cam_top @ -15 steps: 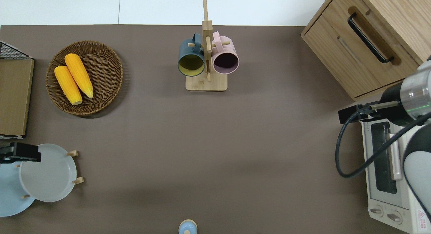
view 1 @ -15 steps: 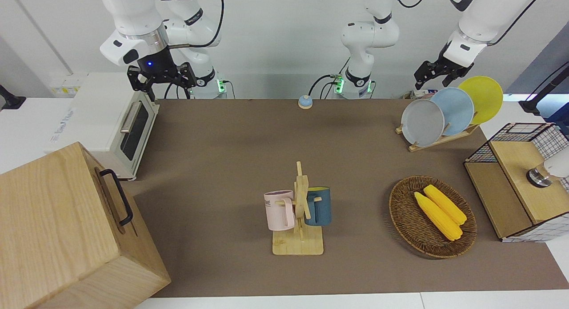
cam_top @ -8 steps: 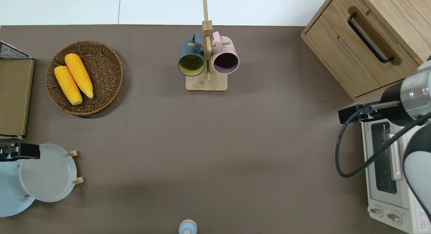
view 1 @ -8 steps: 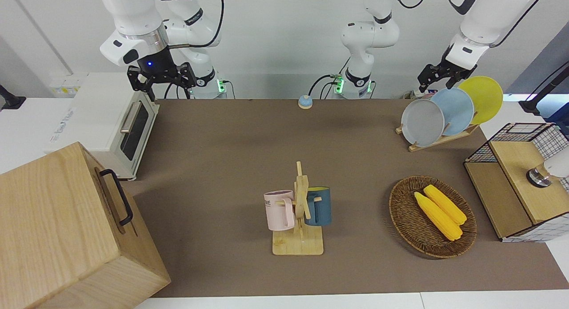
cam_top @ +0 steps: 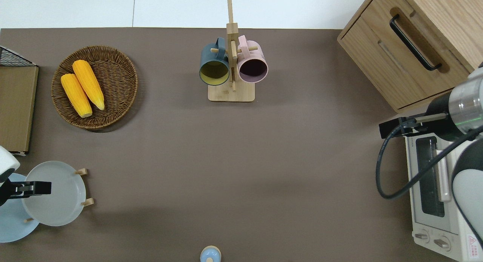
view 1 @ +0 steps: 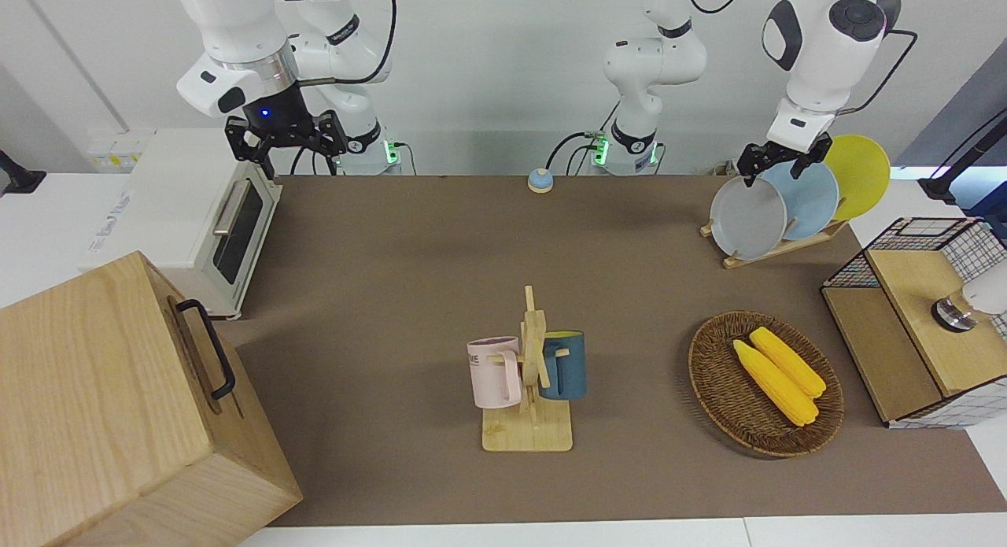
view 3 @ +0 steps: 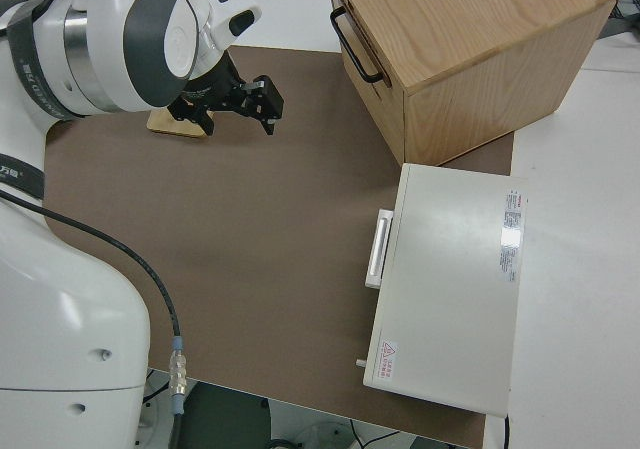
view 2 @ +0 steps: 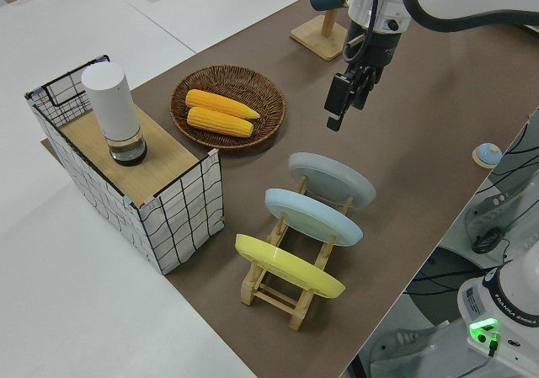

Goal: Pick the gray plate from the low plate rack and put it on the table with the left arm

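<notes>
The gray plate [view 1: 747, 216] leans in the slot of the low plate rack [view 1: 787, 248] that is farthest from the robots, at the left arm's end of the table [view 1: 409, 279]. It also shows in the overhead view [cam_top: 56, 194] and the left side view [view 2: 333, 178]. My left gripper [view 1: 773, 169] is open and empty, fingers pointing down, in the air just above the gray plate's upper rim. In the overhead view my left gripper [cam_top: 41, 188] is over the plate's edge. The right arm is parked, its gripper [view 1: 287, 138] open.
A light blue plate [view 1: 810, 197] and a yellow plate [view 1: 861, 169] lean in the same rack, nearer to the robots. A wicker basket of corn [view 1: 767, 382], a wire crate [view 1: 916, 319], a mug stand [view 1: 529, 374], a toaster oven [view 1: 197, 216] and a wooden cabinet [view 1: 118, 405] stand around.
My left gripper has come down to just above the gray plate's rim. The plates and the right arm have not moved.
</notes>
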Robot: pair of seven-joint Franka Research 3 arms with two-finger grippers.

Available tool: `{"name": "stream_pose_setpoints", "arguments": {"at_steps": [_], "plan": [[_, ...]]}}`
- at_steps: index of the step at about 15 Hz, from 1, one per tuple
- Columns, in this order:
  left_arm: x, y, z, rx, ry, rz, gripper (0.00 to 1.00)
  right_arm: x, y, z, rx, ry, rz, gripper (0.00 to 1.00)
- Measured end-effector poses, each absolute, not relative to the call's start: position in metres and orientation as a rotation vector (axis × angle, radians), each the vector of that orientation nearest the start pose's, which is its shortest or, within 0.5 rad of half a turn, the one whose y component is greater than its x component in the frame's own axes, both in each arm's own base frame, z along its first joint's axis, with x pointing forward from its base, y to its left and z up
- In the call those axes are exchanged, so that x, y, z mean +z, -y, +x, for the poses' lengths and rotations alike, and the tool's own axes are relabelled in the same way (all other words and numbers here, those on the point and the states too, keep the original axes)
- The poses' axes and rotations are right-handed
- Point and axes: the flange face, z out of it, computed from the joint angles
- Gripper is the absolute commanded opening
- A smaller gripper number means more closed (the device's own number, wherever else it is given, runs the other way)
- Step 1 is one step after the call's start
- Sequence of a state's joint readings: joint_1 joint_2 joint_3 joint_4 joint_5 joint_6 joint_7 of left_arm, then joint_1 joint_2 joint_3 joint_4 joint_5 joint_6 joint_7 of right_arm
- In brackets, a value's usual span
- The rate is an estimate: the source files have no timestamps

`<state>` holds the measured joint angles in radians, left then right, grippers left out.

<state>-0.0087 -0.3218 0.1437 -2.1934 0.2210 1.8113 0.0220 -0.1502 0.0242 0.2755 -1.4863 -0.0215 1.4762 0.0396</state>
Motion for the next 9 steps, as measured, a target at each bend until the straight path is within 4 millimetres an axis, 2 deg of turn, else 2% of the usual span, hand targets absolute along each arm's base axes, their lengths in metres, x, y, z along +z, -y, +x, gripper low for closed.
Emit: {"name": "stream_pose_setpoints", "arguments": {"at_steps": [3, 6, 7, 9], "plan": [[0.489, -0.088, 0.434, 0.106, 0.062, -2.979, 0.96, 0.643, -0.065, 0.549, 0.051, 0.133, -3.156, 0.983], [0.467, -0.106, 0.42, 0.115, 0.067, -2.957, 0.95, 0.643, -0.065, 0.549, 0.051, 0.133, -3.156, 0.983], [0.464, -0.111, 0.417, 0.116, 0.07, -2.959, 0.9, 0.643, -0.065, 0.549, 0.051, 0.133, -3.156, 0.983], [0.462, -0.12, 0.413, 0.12, 0.076, -2.955, 0.62, 0.643, -0.065, 0.549, 0.051, 0.133, -3.156, 0.983]]}}
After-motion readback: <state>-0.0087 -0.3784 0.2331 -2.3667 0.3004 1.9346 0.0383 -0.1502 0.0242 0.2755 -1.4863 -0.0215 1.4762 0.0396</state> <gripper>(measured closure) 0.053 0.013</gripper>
